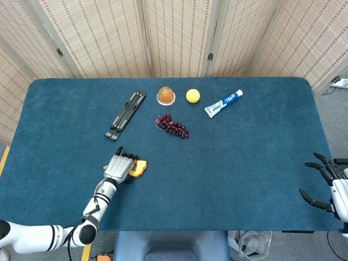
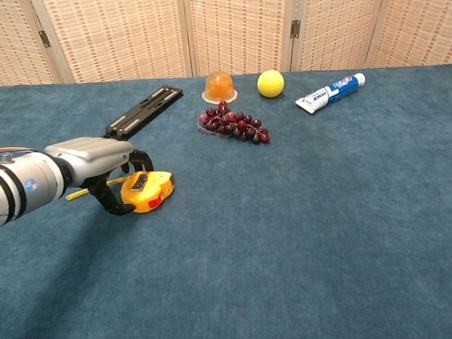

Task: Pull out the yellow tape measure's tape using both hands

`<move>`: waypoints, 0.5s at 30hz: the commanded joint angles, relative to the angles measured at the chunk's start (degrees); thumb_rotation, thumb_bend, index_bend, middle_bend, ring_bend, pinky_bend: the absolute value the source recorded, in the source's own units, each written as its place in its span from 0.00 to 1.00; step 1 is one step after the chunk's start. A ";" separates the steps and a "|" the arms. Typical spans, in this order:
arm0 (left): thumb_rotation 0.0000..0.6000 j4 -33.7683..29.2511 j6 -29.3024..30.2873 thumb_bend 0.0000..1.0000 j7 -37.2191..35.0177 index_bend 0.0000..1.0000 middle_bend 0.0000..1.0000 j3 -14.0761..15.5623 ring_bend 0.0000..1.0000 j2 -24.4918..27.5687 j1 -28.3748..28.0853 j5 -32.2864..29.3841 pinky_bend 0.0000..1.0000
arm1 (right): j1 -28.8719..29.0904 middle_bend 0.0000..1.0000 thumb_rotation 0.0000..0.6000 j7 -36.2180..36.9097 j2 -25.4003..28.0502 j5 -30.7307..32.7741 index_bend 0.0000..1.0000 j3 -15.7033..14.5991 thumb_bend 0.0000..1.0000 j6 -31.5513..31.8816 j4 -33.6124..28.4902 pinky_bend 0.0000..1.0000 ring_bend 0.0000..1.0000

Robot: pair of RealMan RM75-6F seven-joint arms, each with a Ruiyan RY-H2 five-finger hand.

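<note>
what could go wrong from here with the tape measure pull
The left hand curls around only the left end of the yellow tape measure, so the case may slide on the table cloth rather than be held firm. The right hand hangs open off the table's far right edge, so it must cross the whole table to reach the short tape sticking out.
</note>
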 commanded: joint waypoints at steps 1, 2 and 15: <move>1.00 0.60 -0.30 0.36 -1.64 0.31 0.32 -0.24 0.29 -0.42 0.04 0.22 0.07 | -0.06 0.11 1.00 -0.04 -0.03 -0.02 0.23 0.00 0.32 0.07 -0.03 0.13 0.12; 1.00 0.93 -0.36 0.36 -2.16 0.33 0.33 -0.30 0.30 -0.52 0.06 0.44 0.07 | -0.07 0.11 1.00 -0.07 -0.02 -0.03 0.23 -0.01 0.32 0.07 -0.07 0.13 0.12; 1.00 -0.28 -1.02 0.36 -10.27 0.43 0.42 -1.13 0.38 2.26 1.19 6.75 0.09 | 2.94 0.11 1.00 -0.96 0.82 -2.60 0.23 0.34 0.32 -2.82 -2.61 0.13 0.12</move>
